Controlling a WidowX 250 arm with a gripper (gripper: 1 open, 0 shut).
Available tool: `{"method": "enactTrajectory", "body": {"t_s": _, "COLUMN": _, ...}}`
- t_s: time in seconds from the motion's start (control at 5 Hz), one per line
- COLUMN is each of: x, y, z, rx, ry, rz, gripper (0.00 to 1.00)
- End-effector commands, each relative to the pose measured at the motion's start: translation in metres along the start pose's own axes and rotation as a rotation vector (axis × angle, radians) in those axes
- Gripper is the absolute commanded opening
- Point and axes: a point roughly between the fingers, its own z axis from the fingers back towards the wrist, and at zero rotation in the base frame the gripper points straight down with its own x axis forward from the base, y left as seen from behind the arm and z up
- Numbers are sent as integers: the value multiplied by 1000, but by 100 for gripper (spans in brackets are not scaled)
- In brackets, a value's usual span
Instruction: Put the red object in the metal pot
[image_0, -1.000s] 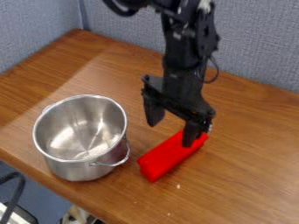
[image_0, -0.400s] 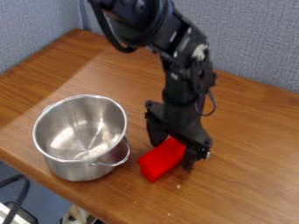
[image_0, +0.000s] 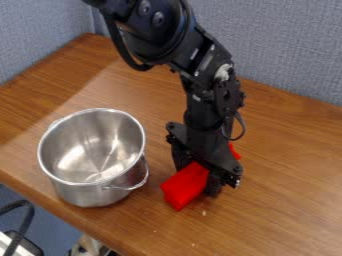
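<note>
The red object (image_0: 187, 188), a bright red block, lies flat on the wooden table (image_0: 80, 80), just right of the metal pot (image_0: 91, 155). My gripper (image_0: 203, 165) points straight down over the block's far half. Its black fingers (image_0: 177, 148) stand apart, one on each side of the block, low near the tabletop. I cannot tell whether the pads touch the block's sides. The middle of the block is hidden behind the gripper. The shiny pot stands upright and empty, with its thin handle at the front.
The table's front edge (image_0: 134, 225) runs diagonally just below the pot and the block. A grey-blue partition wall (image_0: 40, 30) stands behind the table. The black arm (image_0: 174, 40) reaches in from the top.
The gripper has come down over the red block, so its fingers now stand astride it close to the table. The block has shifted slightly, and the pot has not moved.
</note>
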Motion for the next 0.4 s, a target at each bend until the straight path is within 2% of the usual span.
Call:
{"method": "enactTrajectory", "body": {"t_s": 0.0, "x": 1, "y": 2, "z": 9, "rx": 0, "ry": 2, "rz": 5, "gripper": 0}}
{"method": "enactTrajectory", "body": {"t_s": 0.2, "x": -1, "y": 2, "z": 13, "rx": 1, "ry": 30, "rz": 5, "gripper": 0}}
